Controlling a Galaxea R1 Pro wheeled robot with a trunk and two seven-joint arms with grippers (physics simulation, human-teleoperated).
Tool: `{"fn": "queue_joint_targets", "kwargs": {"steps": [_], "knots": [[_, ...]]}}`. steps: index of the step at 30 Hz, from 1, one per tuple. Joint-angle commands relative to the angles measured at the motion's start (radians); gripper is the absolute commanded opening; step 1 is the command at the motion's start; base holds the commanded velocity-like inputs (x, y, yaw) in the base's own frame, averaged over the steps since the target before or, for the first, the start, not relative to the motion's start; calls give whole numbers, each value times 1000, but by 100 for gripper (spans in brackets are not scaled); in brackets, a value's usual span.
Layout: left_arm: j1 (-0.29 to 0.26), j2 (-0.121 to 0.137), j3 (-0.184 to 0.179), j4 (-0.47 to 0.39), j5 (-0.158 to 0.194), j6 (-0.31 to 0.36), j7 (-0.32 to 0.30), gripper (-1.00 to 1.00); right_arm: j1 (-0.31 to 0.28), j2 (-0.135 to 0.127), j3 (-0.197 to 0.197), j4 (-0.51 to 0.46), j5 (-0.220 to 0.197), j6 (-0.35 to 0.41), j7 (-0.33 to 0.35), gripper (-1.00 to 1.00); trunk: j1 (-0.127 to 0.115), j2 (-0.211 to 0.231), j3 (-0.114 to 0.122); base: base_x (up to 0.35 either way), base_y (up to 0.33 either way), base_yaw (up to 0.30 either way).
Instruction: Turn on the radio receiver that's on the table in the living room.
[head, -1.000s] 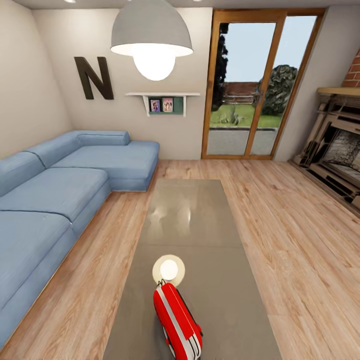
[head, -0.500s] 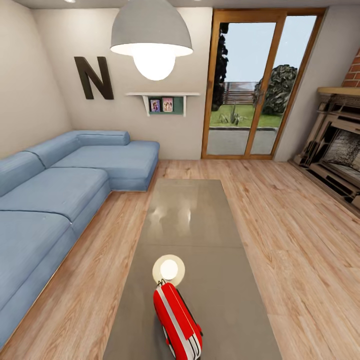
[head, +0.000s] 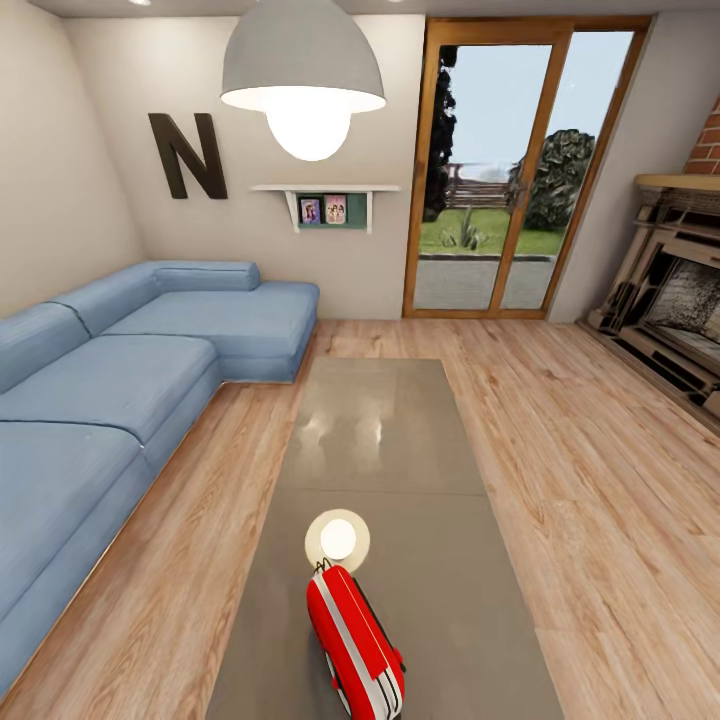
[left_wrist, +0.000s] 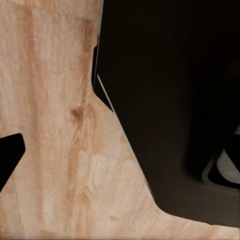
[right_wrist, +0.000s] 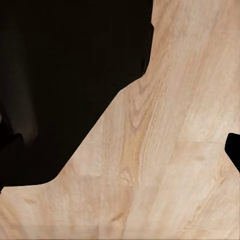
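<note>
Head view: radio receiver (head: 355, 640), red with white stripes, lies on the near end of the long grey surface (head: 400, 450); round bright patch (head: 337, 541) just beyond it is the hanging lamp's reflection; blue sofa (head: 120, 380) along the left, fireplace (head: 670, 300) at right, wood floor (head: 580, 480) around. Wrist views: floor boards and dark robot body; state of either pincer cannot be told.

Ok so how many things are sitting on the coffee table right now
1: the red radio receiver at the near end of the table; the round bright patch just beyond it is only the lamp's reflection. The table's nearest edge is cut off, so more may be hidden.
</note>
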Motion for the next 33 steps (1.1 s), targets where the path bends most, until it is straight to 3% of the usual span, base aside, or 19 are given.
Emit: {"fn": "queue_joint_targets", "kwargs": {"steps": [1, 16, 33], "knots": [[0, -1, 0, 0, 0, 0, 0, 100, 0, 0, 0, -6, 0, 0, 0, 100, 0, 0, 0, 0, 0, 0], [0, -16, -5, -6, -5, 1, 0, 100, 0, 0, -1, -50, -1, 0, 2, 100, 0, 0, 0, 0, 0, 0], [0, -14, -7, -22, -5, -10, -2, 100, 0, 0, -10, -53, -4, 0, -3, 100, 0, 0, 0, 0, 0, 0]]}}
